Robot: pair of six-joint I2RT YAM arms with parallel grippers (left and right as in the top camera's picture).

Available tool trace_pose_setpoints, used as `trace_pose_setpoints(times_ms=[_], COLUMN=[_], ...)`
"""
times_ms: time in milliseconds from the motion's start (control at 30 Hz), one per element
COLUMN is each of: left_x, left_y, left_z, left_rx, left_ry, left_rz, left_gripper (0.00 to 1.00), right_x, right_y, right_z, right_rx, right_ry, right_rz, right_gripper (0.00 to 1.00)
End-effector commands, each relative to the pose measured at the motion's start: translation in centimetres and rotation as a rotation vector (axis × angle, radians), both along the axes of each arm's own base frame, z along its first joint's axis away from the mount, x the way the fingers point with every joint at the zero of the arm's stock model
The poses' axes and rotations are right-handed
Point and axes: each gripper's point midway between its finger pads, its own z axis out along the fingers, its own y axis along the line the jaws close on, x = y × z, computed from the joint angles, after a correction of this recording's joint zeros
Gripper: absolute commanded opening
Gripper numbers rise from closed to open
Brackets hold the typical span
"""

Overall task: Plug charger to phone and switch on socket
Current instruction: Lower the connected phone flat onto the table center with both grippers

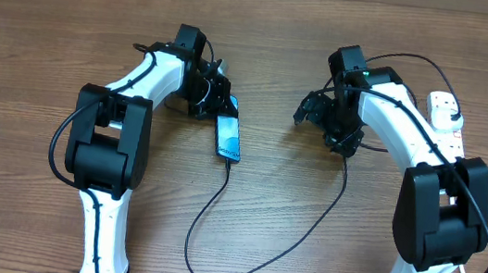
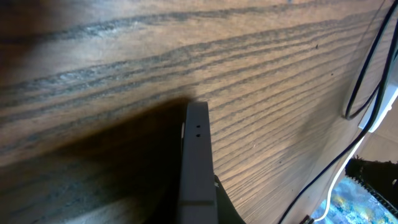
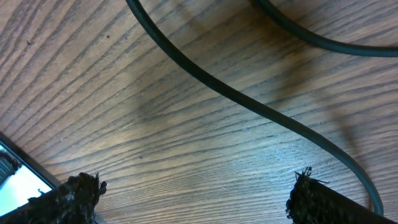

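1. Brown wood-grain table (image 1: 43,28).
2. The phone (image 1: 228,136) is held screen-up near the middle.
3. The black charger (image 1: 226,176) cable meets the phone's near end, loops frontward, then climbs to its right.
4. The white socket (image 1: 445,115) lies far right of the phone.

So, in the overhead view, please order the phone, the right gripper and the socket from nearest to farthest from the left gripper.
1. phone, directly at the left gripper, just below it.
2. right gripper, across the middle.
3. socket, at the far right.

Your table (image 1: 43,28) is matte grained wood, the phone (image 1: 228,137) screen on it glossy, charger (image 3: 249,102) cable smooth black rubber, right gripper (image 3: 193,198) pads (image 3: 78,193) rough, frayed.
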Motion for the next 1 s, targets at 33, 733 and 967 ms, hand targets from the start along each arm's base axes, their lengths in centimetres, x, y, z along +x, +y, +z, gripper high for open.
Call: trace_pose_setpoints(times_ms=[33, 733, 967], left_x=[0.3, 0.0, -0.7], left_y=[-0.2, 0.1, 1.8], left_z=[0.1, -0.2, -1.3], left_rx=[0.012, 0.031, 0.146], left_ry=[0.018, 0.033, 0.060], left_rz=[0.043, 0.044, 0.059], left_gripper=[0.04, 0.24, 0.41], right_x=[0.6, 0.6, 0.6], right_y=[0.1, 0.1, 0.1], right_z=[1.7, 1.7, 1.7], right_rx=[0.007, 0.008, 0.008], right_ry=[-0.053, -0.053, -0.053], right_rz=[0.004, 0.004, 0.004], right_gripper=[1.00, 1.00, 1.00])
